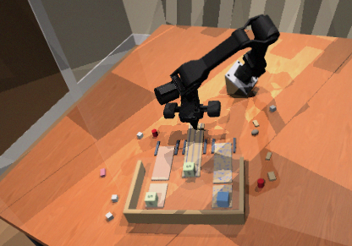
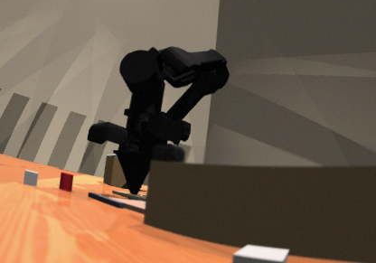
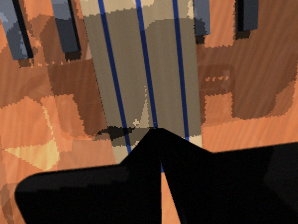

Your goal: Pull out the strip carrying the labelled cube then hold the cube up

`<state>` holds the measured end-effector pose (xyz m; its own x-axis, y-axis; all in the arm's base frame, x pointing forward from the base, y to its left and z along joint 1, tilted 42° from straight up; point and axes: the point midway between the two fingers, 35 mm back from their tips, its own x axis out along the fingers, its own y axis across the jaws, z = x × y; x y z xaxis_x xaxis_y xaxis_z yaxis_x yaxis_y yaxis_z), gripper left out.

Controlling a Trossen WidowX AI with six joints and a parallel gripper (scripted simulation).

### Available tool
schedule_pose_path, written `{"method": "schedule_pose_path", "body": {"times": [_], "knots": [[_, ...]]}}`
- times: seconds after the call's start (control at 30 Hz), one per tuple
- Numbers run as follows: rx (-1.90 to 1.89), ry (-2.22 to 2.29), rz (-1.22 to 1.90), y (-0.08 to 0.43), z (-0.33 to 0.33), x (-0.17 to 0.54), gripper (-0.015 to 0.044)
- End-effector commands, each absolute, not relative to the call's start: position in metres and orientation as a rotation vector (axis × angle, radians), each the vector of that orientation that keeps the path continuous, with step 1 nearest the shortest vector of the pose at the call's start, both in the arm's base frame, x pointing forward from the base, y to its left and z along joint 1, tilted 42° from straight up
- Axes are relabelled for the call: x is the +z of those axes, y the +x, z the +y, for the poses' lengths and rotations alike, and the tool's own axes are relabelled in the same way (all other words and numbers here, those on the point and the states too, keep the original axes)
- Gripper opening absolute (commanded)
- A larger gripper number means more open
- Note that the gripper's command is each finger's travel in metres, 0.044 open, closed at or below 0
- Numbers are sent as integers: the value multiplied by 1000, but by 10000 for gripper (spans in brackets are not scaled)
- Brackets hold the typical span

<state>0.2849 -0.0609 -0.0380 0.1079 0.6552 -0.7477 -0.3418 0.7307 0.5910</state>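
Observation:
The striped strip is in one piece, beige with dark blue lines. A pale green cube with a dark mark sits on its far end from the arm. My gripper is shut and empty, its tips down at the strip's arm-side end. The pink strip has a gap before its short piece, which bears another marked green cube. The blue-spotted strip is also split, and a blue cube sits on its short piece. The wall hides the cubes in the exterior view.
A low wooden wall closes three sides around the cubes. Dark guide bars stand beside the strips. Red cylinders, small white cubes and a pink block lie outside.

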Motion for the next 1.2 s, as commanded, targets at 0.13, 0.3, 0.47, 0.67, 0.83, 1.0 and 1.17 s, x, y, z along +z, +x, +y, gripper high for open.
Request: {"method": "schedule_pose_path", "body": {"times": [0.13, 0.3, 0.47, 0.67, 0.83, 1.0, 1.17], "knots": [[757, 298, 1293, 267, -60, -46, 0], [757, 298, 1294, 260, -62, -48, 0], [757, 298, 1294, 253, -63, -50, 0], [757, 298, 1295, 244, -66, -53, 0], [757, 297, 1295, 237, -67, -55, 0], [757, 297, 1295, 230, -69, -58, 0], [756, 297, 1296, 223, -71, -60, 0]]}}
